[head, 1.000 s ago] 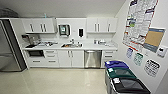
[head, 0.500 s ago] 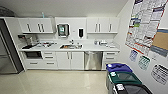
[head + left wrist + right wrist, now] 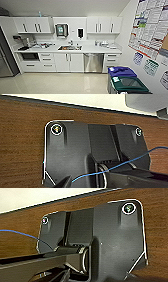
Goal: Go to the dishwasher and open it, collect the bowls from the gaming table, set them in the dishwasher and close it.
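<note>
Kitchenette fills the head view, and compared with the two earlier pictures the whole scene has grown and slid a little: the cabinets, sink and bins all sit larger and the counter runs wider across the picture. That shift belongs to the camera, so the robot has driven closer; nothing in the room has moved by itself.

Landmark here is the dishwasher (image 3: 93, 63), the steel-fronted unit under the counter (image 3: 105, 51). Its door is shut, with the bar handle across the top of the front. The sink (image 3: 70, 47) lies just beside it on the counter, toward the fridge side, and white drawers (image 3: 111, 60) stand on its other side, against the wall of posters (image 3: 150, 27). Nearer the robot than the dishwasher, and off toward that poster wall, stand the bins (image 3: 126, 80), one with a blue lid and one with a green. Open floor (image 3: 55, 83) lies in front of the dishwasher door.

For the task this reads as the approach step, well under way but not finished: the dishwasher is still some way off, so opening it has not begun, and the bowls and gaming table come later.

Both wrist views look over dark robot plates onto a brown wood-grain surface. Whether either gripper's fingers are apart or together I cannot tell, though nothing looks carried.
</note>
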